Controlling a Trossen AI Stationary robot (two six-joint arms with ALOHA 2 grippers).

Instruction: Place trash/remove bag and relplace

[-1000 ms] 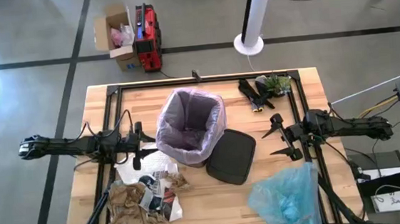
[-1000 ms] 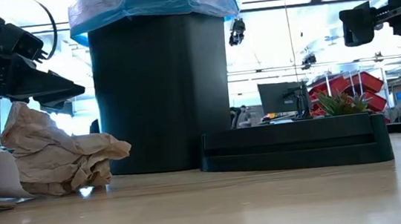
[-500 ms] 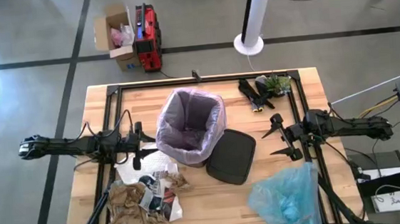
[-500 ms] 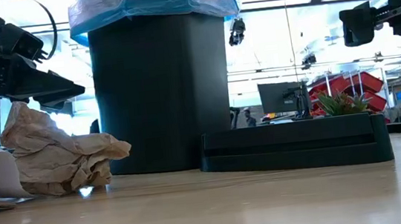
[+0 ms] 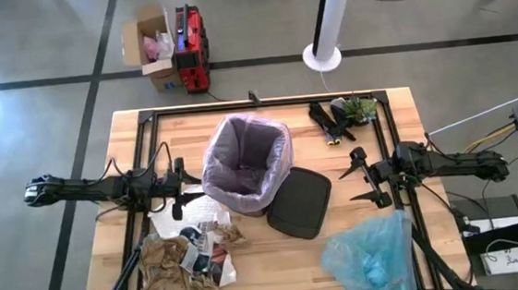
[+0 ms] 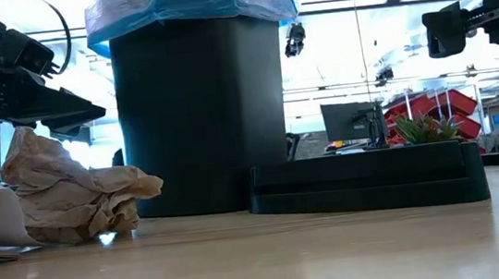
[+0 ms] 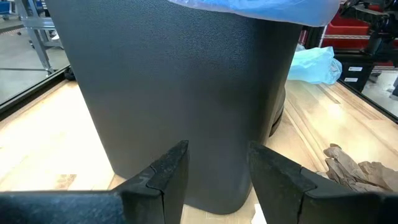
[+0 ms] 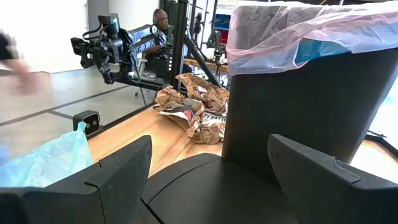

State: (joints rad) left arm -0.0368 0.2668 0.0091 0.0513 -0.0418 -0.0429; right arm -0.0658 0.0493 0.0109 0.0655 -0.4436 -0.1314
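**Both Arms Poised, Trash Untouched**

Left gripper point(image 5: 177, 189) hung partly open and empty by the tabletop's left edge, fingers aimed straight at the black bin point(image 5: 247, 169) just beside it. Nothing was in its grasp! Right gripper point(image 5: 362, 178) stood spread wide, also empty, near the right edge, facing the same bin from the other side.

And the trash point(image 5: 186, 257)? It lay heaped toward the front-left corner: crumpled brown paper, white scraps, printed wrappers. That put it beside and forward of the left gripper, not ahead of its fingers, so a turn and a drop looked necessary. The left arm was clearly the nearer one; the right sat well apart, with bin and lid between.

The bag point(image 5: 244, 149), pale pink, lined the bin near the tabletop's middle, its rim folded over the top. The black lid point(image 5: 299, 201) lay flat, touching the bin's base on the right. The light blue replacement bag point(image 5: 369, 251) waited at the front-right corner, near the right gripper. A black-and-green clump point(image 5: 342, 116) sat by the back-right corner, out of the way.
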